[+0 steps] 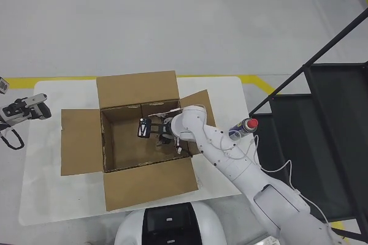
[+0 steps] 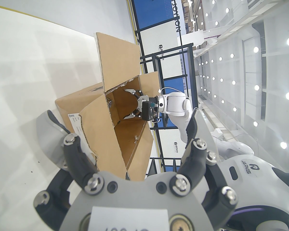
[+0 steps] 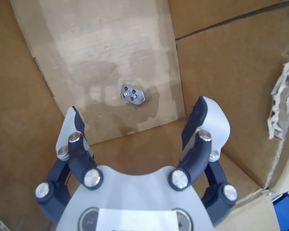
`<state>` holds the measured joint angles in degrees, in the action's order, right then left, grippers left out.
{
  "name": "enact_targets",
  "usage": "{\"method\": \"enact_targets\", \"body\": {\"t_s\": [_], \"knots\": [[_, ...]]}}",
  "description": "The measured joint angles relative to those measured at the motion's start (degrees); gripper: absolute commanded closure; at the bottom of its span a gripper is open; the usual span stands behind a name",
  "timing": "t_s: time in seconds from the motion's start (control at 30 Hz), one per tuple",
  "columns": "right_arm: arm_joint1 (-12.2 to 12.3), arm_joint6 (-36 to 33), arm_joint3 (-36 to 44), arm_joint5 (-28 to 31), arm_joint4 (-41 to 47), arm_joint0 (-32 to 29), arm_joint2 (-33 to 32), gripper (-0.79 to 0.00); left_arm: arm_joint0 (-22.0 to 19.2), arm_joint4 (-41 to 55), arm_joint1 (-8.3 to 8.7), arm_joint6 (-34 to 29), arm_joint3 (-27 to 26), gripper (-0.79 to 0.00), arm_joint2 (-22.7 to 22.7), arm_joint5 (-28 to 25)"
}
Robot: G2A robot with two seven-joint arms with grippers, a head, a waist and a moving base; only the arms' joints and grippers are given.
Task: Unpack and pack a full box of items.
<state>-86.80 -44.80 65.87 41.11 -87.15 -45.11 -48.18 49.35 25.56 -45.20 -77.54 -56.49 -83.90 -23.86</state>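
The white table (image 1: 49, 184) is carrying an open cardboard box (image 1: 138, 89), which is sitting about midway across it with all four flaps folded outward; the right flap is standing up at a slant and the other three are lying flatter. The right arm is reaching over that right flap, and the right gripper (image 3: 137, 108) is hanging inside the box above the floor, its fingers (image 3: 202, 111) standing wide apart with nothing between them. The left gripper (image 2: 121, 118) is hovering off the table's left edge near the far corner, facing the box, its fingers also spread apart and holding nothing. A can (image 1: 244, 127) with a red cap is sitting at the table's right edge, just beyond the right flap. A small grey metal plate (image 3: 132, 94) with several holes is lying on the box floor, beneath the right gripper.
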Motion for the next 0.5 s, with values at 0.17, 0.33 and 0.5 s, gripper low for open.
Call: {"method": "enact_targets", "body": {"t_s": [0.17, 0.33, 0.5], "knots": [[-0.7, 1.5, -4.2, -0.9, 0.1, 2.1, 1.7, -0.785, 0.0, 0.0, 0.00, 0.0, 0.0, -0.785, 0.0, 0.0], [-1.9, 3.6, -9.2, -1.7, 1.2, 4.0, 3.9, -0.785, 0.0, 0.0, 0.00, 0.0, 0.0, -0.785, 0.0, 0.0], [-3.3, 5.5, -15.3, -3.0, 2.2, 5.9, 6.0, -0.785, 0.0, 0.0, 0.00, 0.0, 0.0, -0.785, 0.0, 0.0]]}}
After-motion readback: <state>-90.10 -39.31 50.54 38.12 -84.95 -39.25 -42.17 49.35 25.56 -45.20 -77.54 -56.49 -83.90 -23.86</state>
